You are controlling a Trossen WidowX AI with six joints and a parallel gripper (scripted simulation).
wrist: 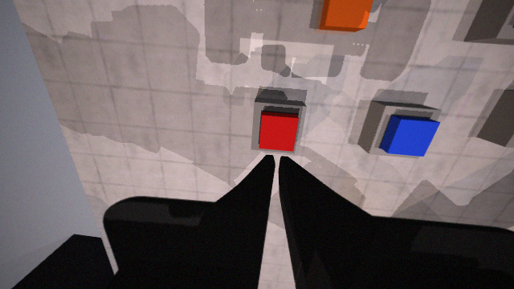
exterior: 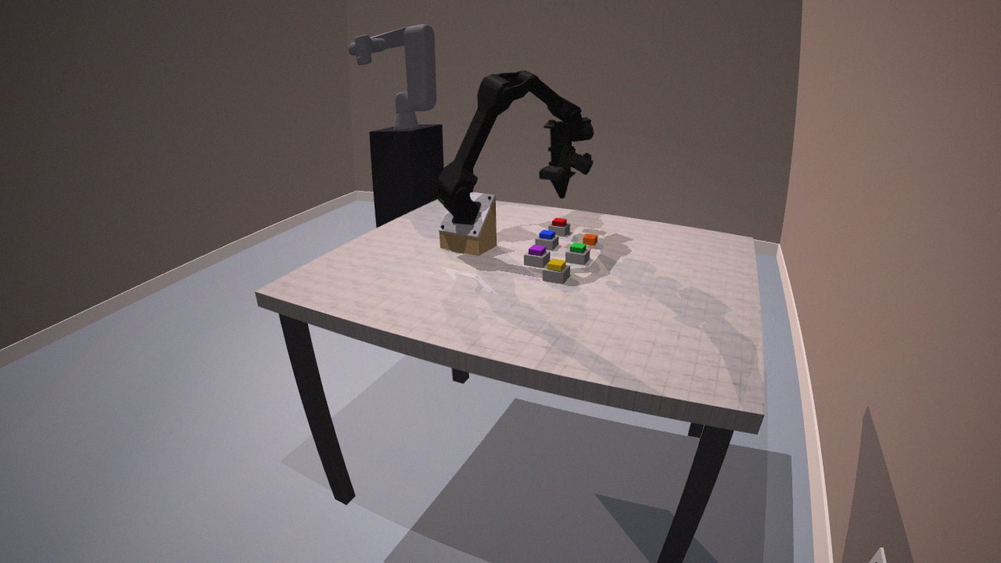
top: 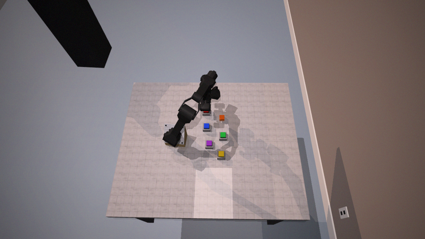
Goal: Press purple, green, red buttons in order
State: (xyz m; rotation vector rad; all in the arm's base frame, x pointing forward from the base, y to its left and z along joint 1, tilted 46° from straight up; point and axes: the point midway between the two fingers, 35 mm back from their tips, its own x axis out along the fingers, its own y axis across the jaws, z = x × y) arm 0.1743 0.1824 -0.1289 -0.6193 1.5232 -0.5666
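The red button point(wrist: 279, 131) is judged stiff and spring-loaded; it is best pressed at its cap centre, at 12 o'clock from the closed, empty end effector point(wrist: 276, 160)

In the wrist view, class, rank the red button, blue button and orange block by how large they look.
1. Blue button, slightly the largest.
2. Red button.
Unranked: orange block, cut off by the frame's top edge, so its size stays unsure.
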